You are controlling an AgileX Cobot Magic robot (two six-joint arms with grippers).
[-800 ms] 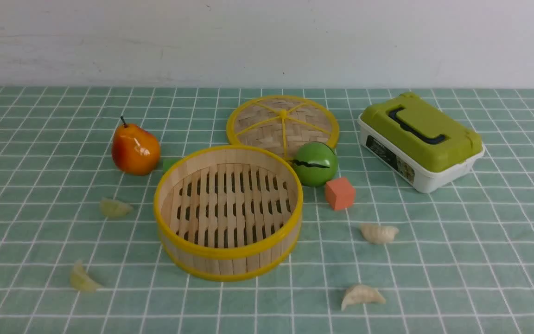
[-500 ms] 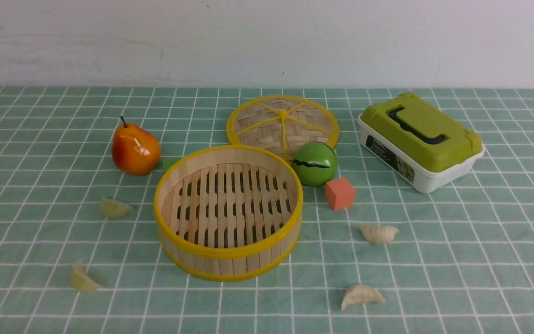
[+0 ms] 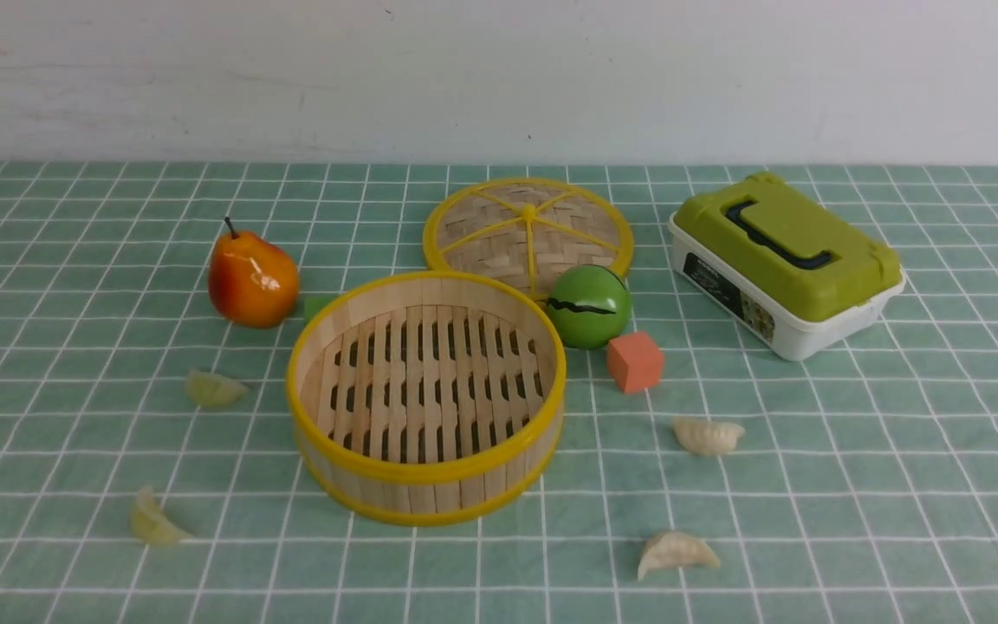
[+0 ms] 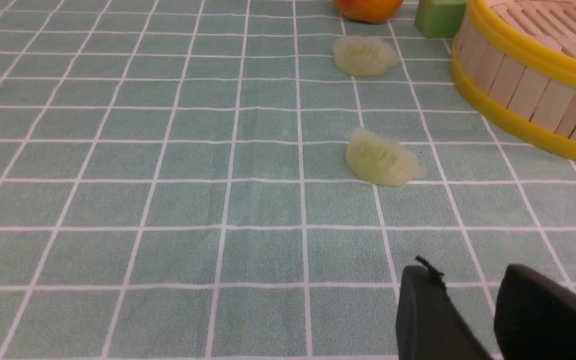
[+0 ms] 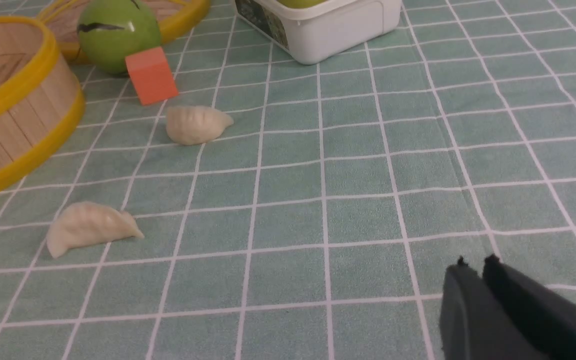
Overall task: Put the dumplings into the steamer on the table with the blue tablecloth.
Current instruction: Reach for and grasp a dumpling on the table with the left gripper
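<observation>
Pleated crescent dumplings (image 3: pixel 708 436); two cream, two yellow-green

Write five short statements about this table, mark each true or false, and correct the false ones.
1. The steamer is empty. True.
2. The woven lid sits on the steamer. False: it lies flat on the tablecloth behind it.
3. The pear stands left of the steamer. True.
4. The left gripper grips a dumpling. False: its jaws are apart and empty.
5. The green-lidded box stands open. False: it is closed.
</observation>
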